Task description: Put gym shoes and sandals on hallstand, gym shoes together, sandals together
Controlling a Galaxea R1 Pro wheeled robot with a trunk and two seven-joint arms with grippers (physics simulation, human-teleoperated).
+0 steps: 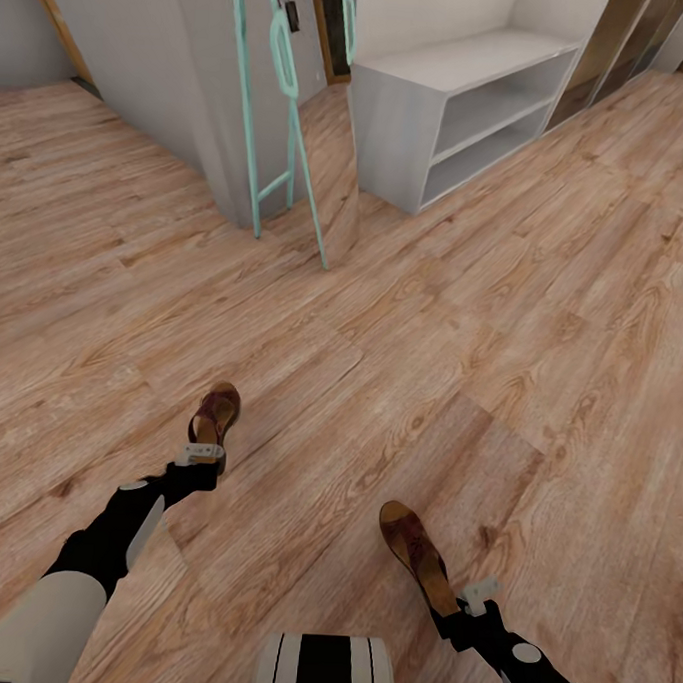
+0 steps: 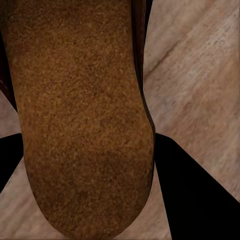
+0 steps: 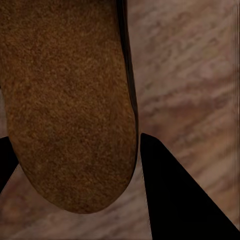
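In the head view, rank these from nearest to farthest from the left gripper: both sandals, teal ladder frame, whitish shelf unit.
1. Left sandal, at the left gripper.
2. Right sandal, at the right gripper.
3. Teal ladder frame, ahead against the wall.
4. Whitish shelf unit, ahead on the right.

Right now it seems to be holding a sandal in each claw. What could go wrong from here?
1. Each gripper, left and right, seems to pinch only a sandal's heel end, so the left sandal or right sandal might droop or slip out.
2. The grey shelf unit is far across the floor; carrying could shake them loose.
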